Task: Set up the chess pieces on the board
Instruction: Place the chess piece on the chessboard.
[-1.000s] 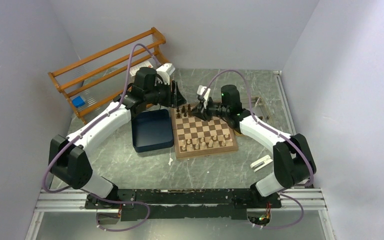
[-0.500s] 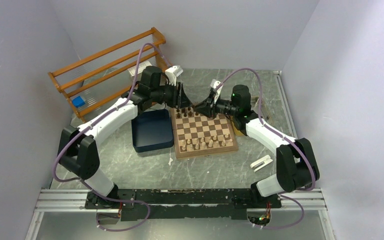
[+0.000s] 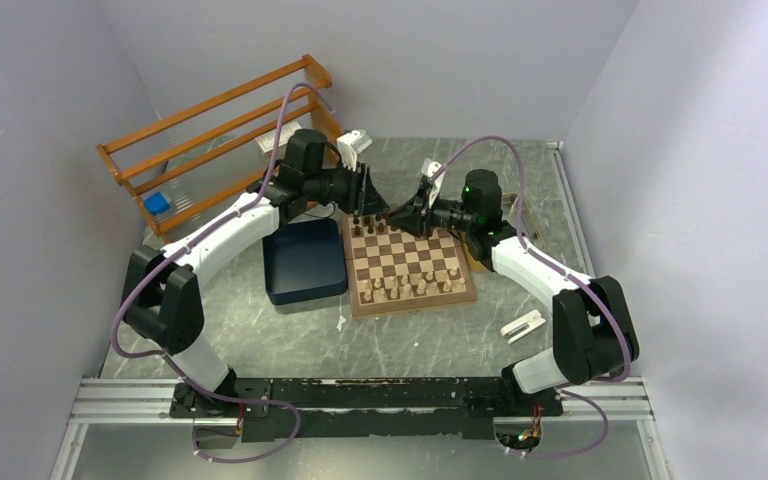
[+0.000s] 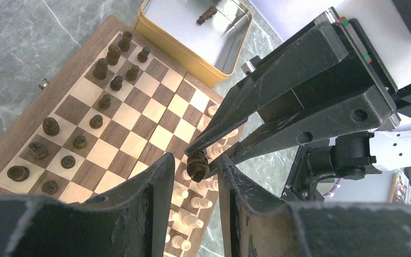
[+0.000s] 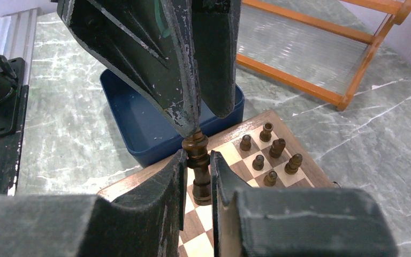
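Observation:
My right gripper [image 5: 198, 156] is shut on a tall dark brown chess piece [image 5: 199, 168] and holds it upright in the air over the board's [image 3: 415, 305] far left part. My left gripper [image 4: 195, 160] is open and faces it tip to tip, its fingers [image 4: 155, 198] on either side of the piece's head [image 4: 198, 165] without closing on it. In the top view the grippers meet [image 3: 388, 210] above the far edge. Several dark pieces [image 4: 104, 67] stand on the far rows. Pale pieces [image 3: 410, 288] stand on the near rows.
A dark blue tray [image 3: 305, 262] lies left of the board. A gold tin [image 4: 190, 51] right of the board holds one dark piece [image 4: 207, 13]. A wooden rack [image 3: 210, 130] stands at the back left. A small white object [image 3: 522, 325] lies right of the board.
The right gripper has stayed nearly in place with the dark piece. The left gripper has swung right and closed in on it, fingers now around the piece's head.

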Controlling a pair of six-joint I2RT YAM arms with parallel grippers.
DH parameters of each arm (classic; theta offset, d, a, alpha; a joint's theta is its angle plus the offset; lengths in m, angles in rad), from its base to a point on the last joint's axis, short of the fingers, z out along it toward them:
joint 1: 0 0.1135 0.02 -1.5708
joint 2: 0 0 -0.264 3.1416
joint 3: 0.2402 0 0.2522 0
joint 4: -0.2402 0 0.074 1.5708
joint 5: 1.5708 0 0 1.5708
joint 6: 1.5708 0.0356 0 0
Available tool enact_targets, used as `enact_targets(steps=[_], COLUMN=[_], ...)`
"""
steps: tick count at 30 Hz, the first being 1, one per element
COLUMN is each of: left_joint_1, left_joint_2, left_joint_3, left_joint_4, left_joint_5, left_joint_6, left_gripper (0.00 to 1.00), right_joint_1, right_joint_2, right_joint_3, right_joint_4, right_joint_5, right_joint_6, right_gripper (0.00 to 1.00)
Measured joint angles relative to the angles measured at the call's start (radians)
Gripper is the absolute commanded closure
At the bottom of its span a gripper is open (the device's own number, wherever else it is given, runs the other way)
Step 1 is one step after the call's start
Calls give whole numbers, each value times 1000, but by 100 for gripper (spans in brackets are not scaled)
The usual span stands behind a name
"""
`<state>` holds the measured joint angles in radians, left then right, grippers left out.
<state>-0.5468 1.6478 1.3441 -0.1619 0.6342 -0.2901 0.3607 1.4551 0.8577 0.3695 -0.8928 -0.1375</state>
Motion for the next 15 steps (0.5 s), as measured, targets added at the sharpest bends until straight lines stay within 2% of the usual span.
enact_targets(steps=[15], left_joint_1=[0], left_joint_2=[0], left_joint_3=[1], left_joint_4=[-8], left_joint_5=[12], left_joint_6=[48], left_gripper=[62], right_joint_1=[-14], right_joint_2=[0], right_joint_3=[0], right_joint_4=[30], right_joint_5=[-10], right_joint_6=[44], right_gripper=[100])
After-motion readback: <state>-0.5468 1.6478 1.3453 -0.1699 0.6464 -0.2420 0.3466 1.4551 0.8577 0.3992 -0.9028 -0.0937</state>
